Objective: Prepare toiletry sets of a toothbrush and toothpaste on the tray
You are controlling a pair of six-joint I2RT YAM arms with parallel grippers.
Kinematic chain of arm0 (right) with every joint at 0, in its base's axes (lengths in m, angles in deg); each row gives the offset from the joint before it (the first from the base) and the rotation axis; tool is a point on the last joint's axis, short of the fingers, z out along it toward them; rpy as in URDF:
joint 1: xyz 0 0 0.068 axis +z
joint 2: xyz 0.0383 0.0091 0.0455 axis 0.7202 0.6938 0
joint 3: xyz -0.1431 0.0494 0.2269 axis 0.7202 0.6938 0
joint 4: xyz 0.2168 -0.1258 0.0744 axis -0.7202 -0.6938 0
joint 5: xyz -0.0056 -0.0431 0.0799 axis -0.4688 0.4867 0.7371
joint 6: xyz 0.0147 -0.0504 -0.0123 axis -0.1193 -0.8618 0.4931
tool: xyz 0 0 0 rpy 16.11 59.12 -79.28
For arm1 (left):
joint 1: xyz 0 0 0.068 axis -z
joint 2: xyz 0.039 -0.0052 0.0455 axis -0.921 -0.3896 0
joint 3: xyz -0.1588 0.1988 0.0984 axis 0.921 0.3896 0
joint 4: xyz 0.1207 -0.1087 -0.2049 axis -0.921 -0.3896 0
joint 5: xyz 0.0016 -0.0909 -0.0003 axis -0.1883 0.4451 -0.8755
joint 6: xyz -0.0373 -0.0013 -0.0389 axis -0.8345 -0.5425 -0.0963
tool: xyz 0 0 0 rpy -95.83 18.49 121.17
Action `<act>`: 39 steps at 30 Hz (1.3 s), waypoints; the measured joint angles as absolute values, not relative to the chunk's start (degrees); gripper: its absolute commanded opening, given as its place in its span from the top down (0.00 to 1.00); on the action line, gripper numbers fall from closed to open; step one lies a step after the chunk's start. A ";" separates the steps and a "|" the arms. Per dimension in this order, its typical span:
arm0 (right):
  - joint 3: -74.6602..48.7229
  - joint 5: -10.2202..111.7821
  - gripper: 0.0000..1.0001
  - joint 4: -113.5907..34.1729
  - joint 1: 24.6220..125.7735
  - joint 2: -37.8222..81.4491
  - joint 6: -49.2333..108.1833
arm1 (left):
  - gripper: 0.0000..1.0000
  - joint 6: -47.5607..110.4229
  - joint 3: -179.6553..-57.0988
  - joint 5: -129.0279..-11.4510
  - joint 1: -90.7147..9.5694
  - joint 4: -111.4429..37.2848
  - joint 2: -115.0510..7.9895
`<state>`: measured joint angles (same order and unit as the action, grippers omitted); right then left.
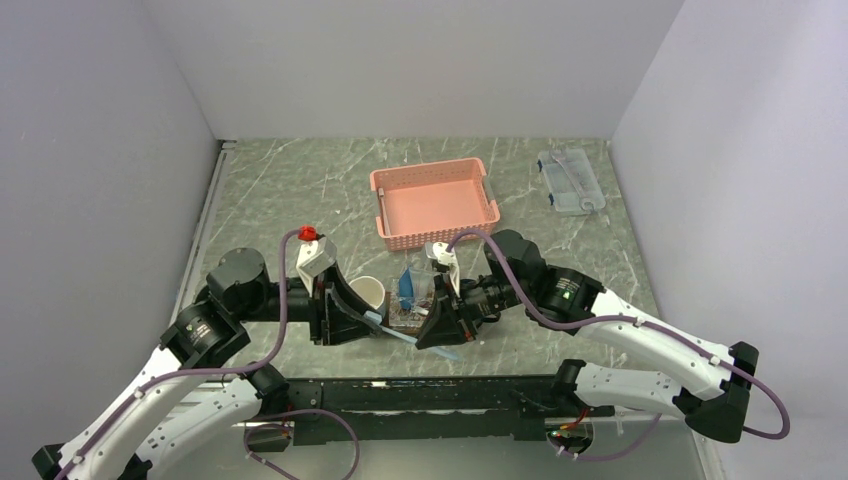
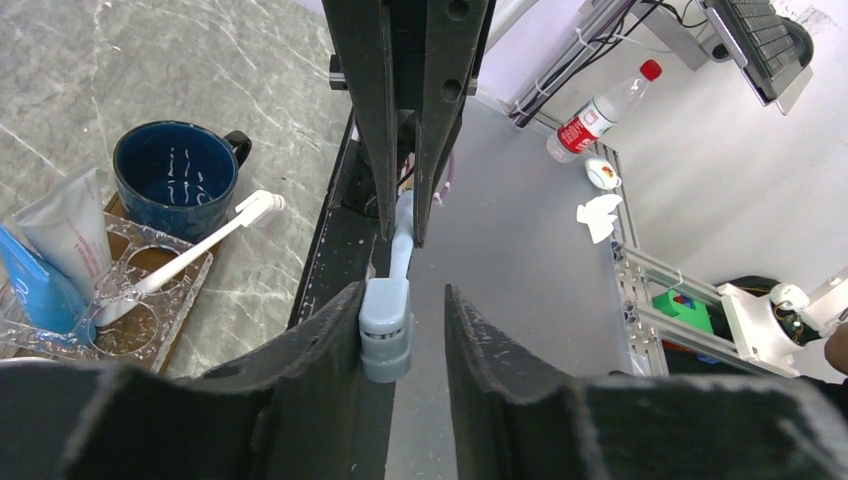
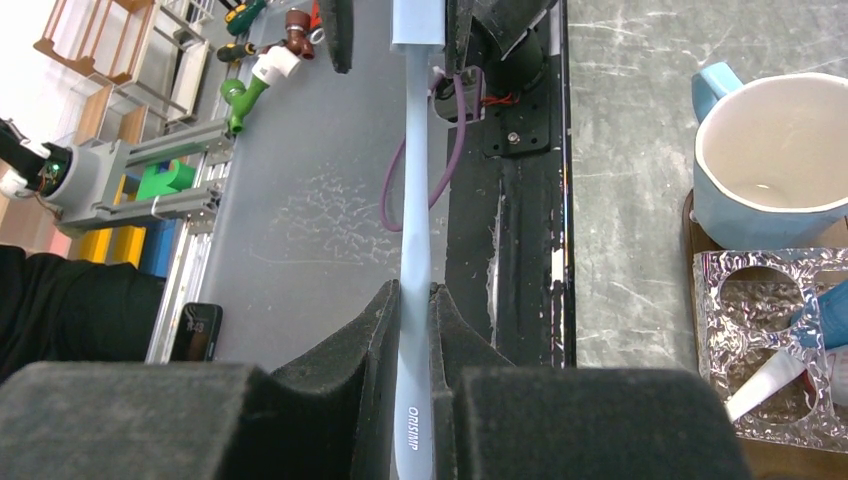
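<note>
A light-blue toothbrush (image 3: 414,200) hangs level between my two grippers, above the table's near edge. My right gripper (image 3: 415,290) is shut on its handle. Its grey capped head (image 2: 386,325) lies between the jaws of my left gripper (image 2: 405,295), against one finger, with a gap to the other. The blue toothpaste (image 2: 35,290) stands beside a white tube (image 2: 70,225) in a clear holder (image 2: 150,300) on the brown tray (image 2: 178,340). A white toothbrush (image 2: 190,255) leans in that holder. From above, both grippers (image 1: 372,322) (image 1: 432,335) meet in front of the holder.
A dark blue mug (image 2: 175,175) and a light-blue mug (image 3: 770,160) stand by the holder. A pink basket (image 1: 435,205) sits mid-table and a clear plastic box (image 1: 570,180) at the back right. The black mounting rail (image 1: 420,395) runs under the grippers.
</note>
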<state>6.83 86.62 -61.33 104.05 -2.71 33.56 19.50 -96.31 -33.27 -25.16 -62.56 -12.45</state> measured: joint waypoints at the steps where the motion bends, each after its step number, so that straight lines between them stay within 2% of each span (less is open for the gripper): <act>1: 6.79 86.62 1.00 -61.31 104.05 -2.71 33.53 | 0.67 19.57 -96.31 -33.27 -25.16 -62.58 -12.56; 5: 6.70 86.67 1.00 -61.37 104.07 -2.78 33.51 | 0.86 19.74 -96.31 -33.29 -25.18 -62.58 -12.98; 7: 6.70 86.47 1.00 -61.55 104.18 -2.89 33.38 | 1.00 19.79 -96.31 -33.09 -25.18 -62.54 -13.08; 11: 6.70 85.60 1.00 -61.83 104.20 -3.32 33.32 | 1.00 19.79 -96.31 -33.09 -25.27 -62.56 -13.26; 14: 6.70 85.01 0.82 -61.99 104.26 -3.67 33.32 | 1.00 19.77 -96.31 -33.11 -25.27 -62.56 -13.26; 16: 6.70 84.09 0.65 -62.14 104.26 -3.96 33.34 | 1.00 19.79 -96.34 -33.38 -25.27 -62.62 -13.26; 19: 6.70 82.01 0.56 -62.42 104.24 -4.57 33.42 | 1.00 19.83 -96.75 -33.62 -25.27 -64.18 -13.28; 29: 3.20 69.49 0.54 -67.41 104.24 -8.15 33.38 | 1.00 22.37 -104.75 -40.39 -25.27 -76.35 -12.32; 39: 0.19 55.41 0.55 -71.08 104.24 -9.34 33.97 | 1.00 24.31 -112.29 -53.81 -25.27 -90.75 -12.01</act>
